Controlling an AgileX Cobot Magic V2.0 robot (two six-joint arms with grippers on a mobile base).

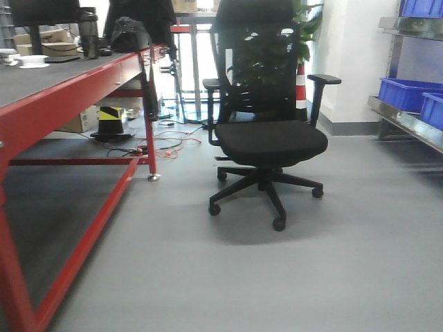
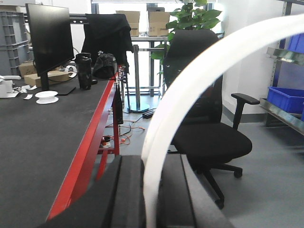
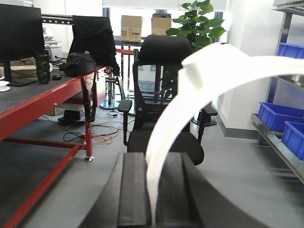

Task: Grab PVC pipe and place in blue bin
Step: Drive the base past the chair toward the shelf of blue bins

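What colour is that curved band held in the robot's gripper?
White, plain: the PVC pipe shows best in the right wrist view, against the black chair.

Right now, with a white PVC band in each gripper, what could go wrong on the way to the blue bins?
1. The office chair stands on open floor left of the shelf carrying the blue bins; the base or an arm may clip it.
2. The left gripper and right gripper each pinch a PVC band whose long arc juts well past the fingers; it may twist loose or snag the shelf.
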